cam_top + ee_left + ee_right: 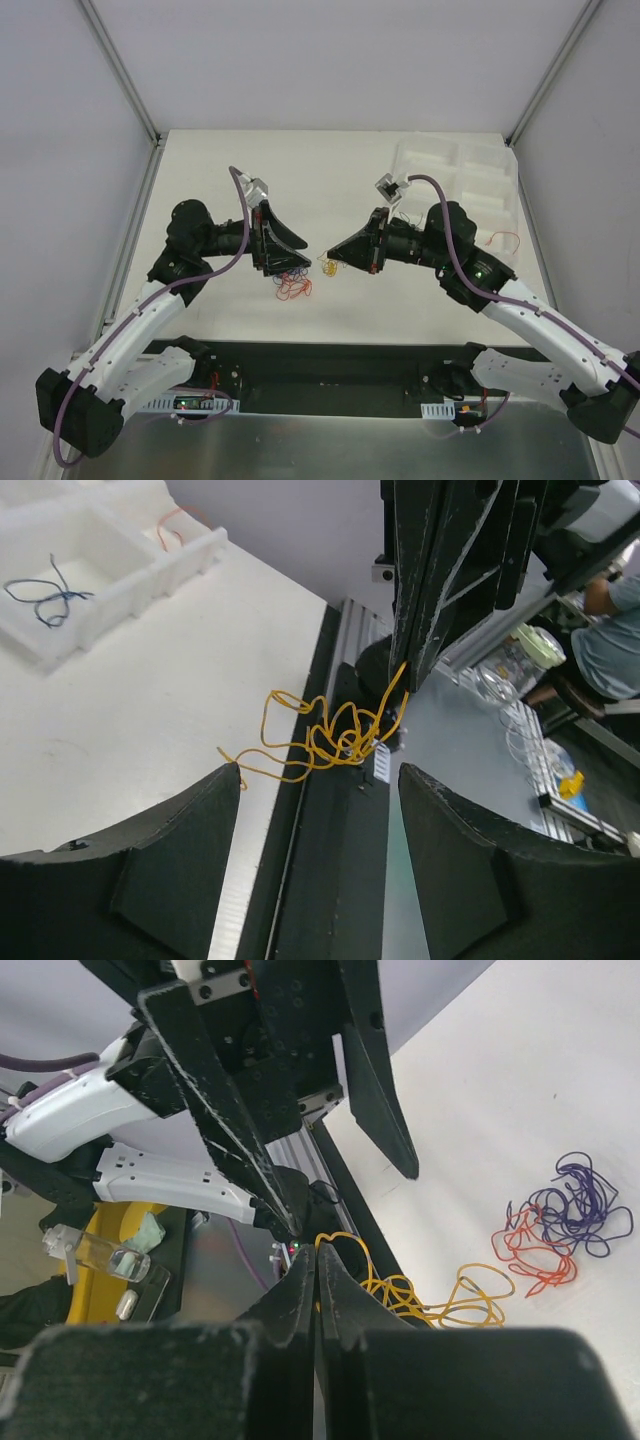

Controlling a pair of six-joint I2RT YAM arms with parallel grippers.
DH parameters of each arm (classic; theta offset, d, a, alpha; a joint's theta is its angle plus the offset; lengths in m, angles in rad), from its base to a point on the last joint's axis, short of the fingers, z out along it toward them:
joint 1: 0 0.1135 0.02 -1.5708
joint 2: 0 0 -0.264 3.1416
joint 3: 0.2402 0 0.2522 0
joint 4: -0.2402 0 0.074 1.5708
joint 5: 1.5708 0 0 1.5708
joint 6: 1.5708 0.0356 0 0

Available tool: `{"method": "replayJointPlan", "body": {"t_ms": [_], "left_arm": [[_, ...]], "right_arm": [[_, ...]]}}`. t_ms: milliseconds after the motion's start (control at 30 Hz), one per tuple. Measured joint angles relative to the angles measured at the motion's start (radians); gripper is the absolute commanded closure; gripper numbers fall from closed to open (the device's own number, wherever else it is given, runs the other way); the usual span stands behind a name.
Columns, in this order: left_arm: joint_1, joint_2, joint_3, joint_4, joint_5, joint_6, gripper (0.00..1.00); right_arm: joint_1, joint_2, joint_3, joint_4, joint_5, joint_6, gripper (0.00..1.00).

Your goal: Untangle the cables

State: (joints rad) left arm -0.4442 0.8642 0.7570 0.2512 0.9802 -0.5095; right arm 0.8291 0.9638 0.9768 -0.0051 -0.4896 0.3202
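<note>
Black, both tools stand tip to tip above the white desk (400, 310), and this looks to me the biggest danger: a small move toward each other can make them collide. The left tool (320, 780) is wide open, with nothing held between its fingers. The right tool (316, 1265) is fully closed and pinches one end of the orange cable (330, 735), which hangs from its tips in loose curls between the two tools. If the left tool closes on many loops at once, a pull may tighten the curls into a knot. The strand is also very thin, so it can slip out from the closed tips. The red and purple cables (545, 1228) lie tangled together on the desk, well below the left tool, and an arm can drag them by accident.

Well apart, at the far right, stands a white tray (455, 150). It holds a blue strand (45, 592) and, in another compartment, a reddish strand (170, 525). Nothing stands between the tools except the orange curls.
</note>
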Motion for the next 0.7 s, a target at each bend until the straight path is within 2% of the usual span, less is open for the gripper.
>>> {"method": "replayJointPlan", "body": {"t_ms": [100,233,500,700], "left_arm": [[-0.005,0.051,-0.004,0.068,0.076,-0.048,0.32],[-0.022,0.062,-0.012,0.144,0.119,-0.090,0.34],[-0.072,0.090,-0.017,0.259,0.145,-0.158,0.64],[-0.080,0.094,-0.018,0.291,0.150,-0.173,0.97]], "right_arm": [[0.000,0.007,-0.007,0.031,-0.012,0.013,1.00],[0.000,0.024,-0.007,0.070,-0.034,0.029,1.00],[0.000,0.063,-0.018,0.129,-0.059,0.063,1.00],[0.000,0.070,-0.028,0.133,-0.051,0.064,1.00]]}}
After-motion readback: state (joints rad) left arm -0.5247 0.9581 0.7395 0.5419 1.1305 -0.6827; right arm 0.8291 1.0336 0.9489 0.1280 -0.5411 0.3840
